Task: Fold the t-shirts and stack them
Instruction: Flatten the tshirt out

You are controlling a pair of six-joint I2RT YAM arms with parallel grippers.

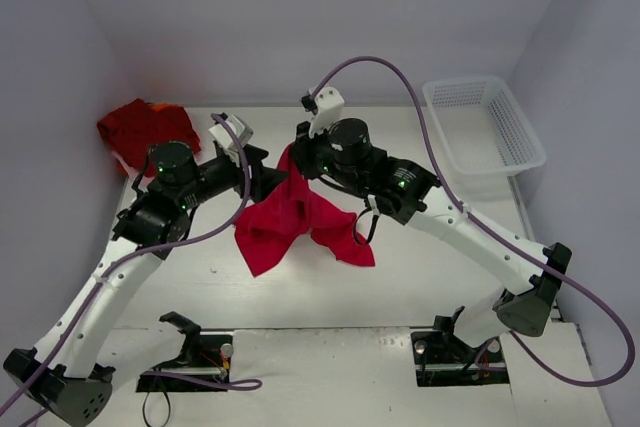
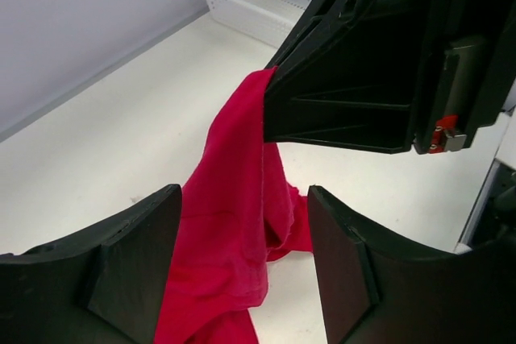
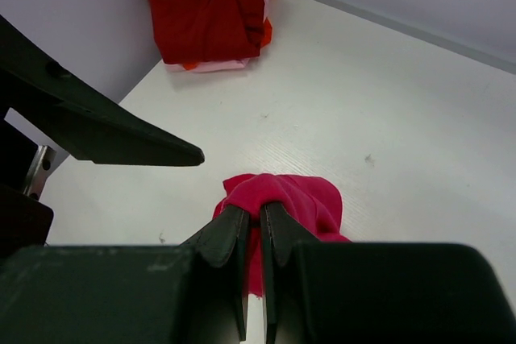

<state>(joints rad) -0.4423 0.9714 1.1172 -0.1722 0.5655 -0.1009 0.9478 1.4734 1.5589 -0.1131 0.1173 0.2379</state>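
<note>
A bright red soft cloth t-shirt (image 1: 295,222) hangs above the middle of the white table (image 1: 330,302), between the two arms. The right gripper (image 3: 258,219) has its jaws closed tight on a bunched fold at the top of the shirt. In the right wrist view, a hump of cloth bulges out just beyond the two dark fingertips (image 3: 230,227).

The left gripper (image 2: 243,195) is just beside it, with its jaws wide apart. In the left wrist view the hanging cloth passes down between the two black fingers (image 2: 133,259). It lies close against the finger on the left of that view and apart from the other. The jaws are not pinching it.

From above, both arms reach forward and bend inward, so that the wrists meet over the table's centre. The left gripper (image 1: 268,175) points to the right, and the right gripper (image 1: 298,152) points to the left, slightly farther back.

The shirt is unfolded and crumpled. It narrows to a point at the grip and widens downward into loose flaps. Its lower edges rest on the table.

A stack of folded darker red t-shirts (image 1: 140,127) lies in the far left corner of the table, with a strip of orange showing at its edge. A white plastic mesh basket (image 1: 485,122) stands in the far right corner.
</note>
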